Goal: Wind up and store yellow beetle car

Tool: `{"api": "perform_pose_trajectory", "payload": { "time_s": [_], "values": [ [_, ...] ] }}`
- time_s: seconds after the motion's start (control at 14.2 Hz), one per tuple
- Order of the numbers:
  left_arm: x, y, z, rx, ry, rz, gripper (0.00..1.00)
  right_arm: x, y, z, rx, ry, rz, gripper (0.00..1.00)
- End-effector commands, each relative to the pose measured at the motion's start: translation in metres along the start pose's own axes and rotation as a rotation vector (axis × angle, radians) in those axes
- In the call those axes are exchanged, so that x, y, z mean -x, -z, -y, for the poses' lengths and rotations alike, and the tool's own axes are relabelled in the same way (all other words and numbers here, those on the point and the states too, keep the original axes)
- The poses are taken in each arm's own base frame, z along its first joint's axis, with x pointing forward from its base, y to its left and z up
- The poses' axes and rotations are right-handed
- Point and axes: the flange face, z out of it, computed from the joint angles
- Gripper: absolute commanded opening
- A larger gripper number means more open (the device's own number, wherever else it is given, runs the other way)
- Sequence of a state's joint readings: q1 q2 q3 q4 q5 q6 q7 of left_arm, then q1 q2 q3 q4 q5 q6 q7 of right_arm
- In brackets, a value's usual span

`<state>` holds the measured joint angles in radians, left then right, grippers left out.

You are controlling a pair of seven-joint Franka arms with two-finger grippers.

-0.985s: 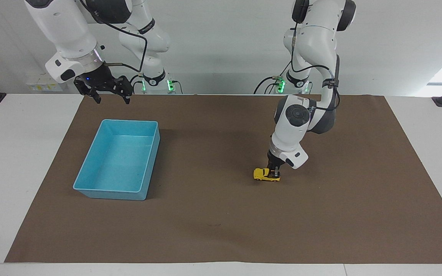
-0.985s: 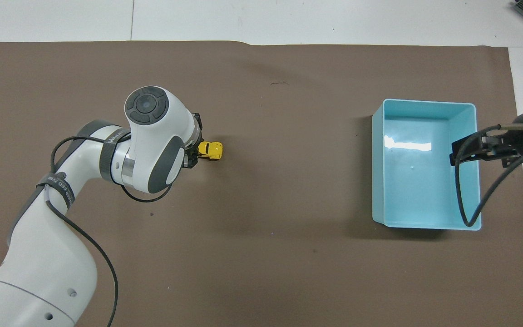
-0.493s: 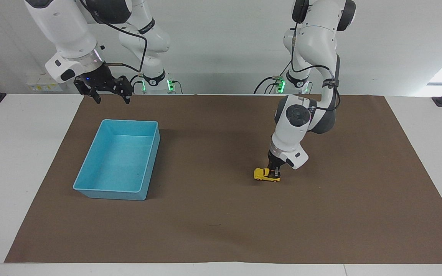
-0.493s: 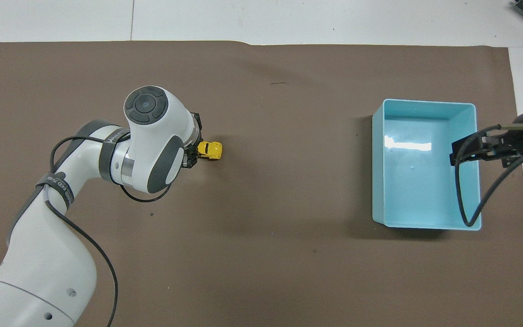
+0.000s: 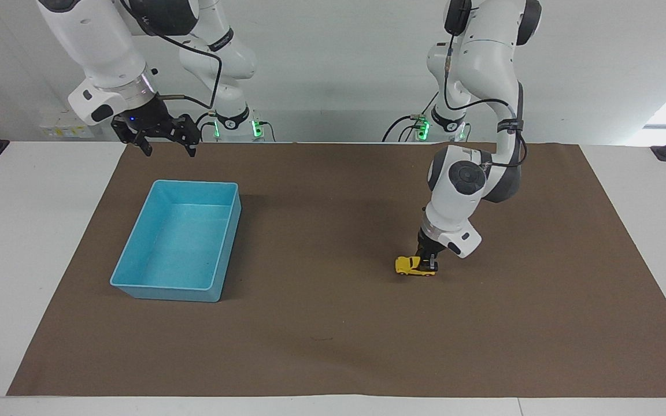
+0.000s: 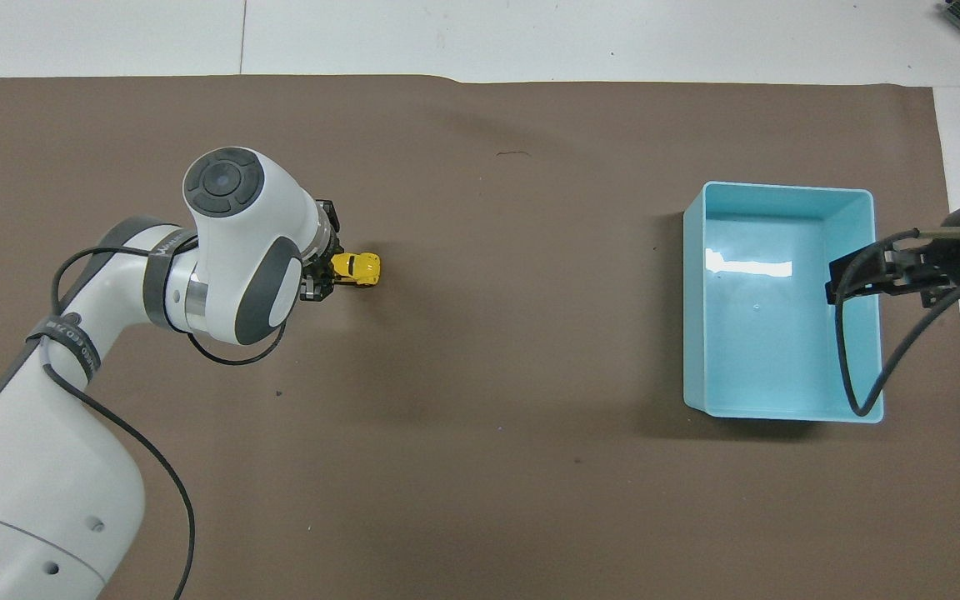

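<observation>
The left gripper (image 5: 429, 266) is down on the surface (image 5: 321, 346) toward the left arm's end, clamped on the rear of the yellow beetle car (image 5: 411, 266), whose wheels seem to rest on the brown mat, though the arm hides much of it from above. Holding it low like that makes sense for a pull-back toy: dragging it with the wheels pressed down would wind the spring. The blue tray (image 5: 136, 254) sits empty, well apart, toward the right arm's end, waiting to receive the car. The right gripper (image 5: 162, 136) waits in the air by the tray's nearer rim, fingers spread and holding nothing.
</observation>
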<state>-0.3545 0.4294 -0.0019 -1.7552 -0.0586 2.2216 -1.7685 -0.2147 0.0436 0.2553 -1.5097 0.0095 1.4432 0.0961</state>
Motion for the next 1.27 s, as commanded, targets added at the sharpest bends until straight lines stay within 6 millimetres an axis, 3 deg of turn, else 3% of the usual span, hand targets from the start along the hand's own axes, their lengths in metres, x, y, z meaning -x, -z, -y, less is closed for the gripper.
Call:
{"api": "perform_pose_trajectory", "payload": {
  "time_s": [0.0, 0.42, 0.99, 1.2],
  "values": [
    [-0.033, -0.015, -0.002, 0.003, 0.021, -0.006, 0.0, 0.005, 0.004, -0.001, -0.014, 0.021, 0.0, 1.0],
    [-0.079, -0.019, -0.005, -0.007, -0.019, -0.009, 0.0, 0.005, 0.004, -0.001, -0.014, 0.021, 0.0, 1.0],
    [-0.118, -0.018, -0.008, -0.006, -0.042, -0.011, 0.0, 0.005, 0.004, -0.001, -0.014, 0.021, 0.0, 1.0],
    [-0.123, -0.018, -0.009, -0.007, -0.067, -0.009, 0.04, 0.005, 0.004, -0.001, -0.014, 0.021, 0.0, 1.0]
  ]
}}
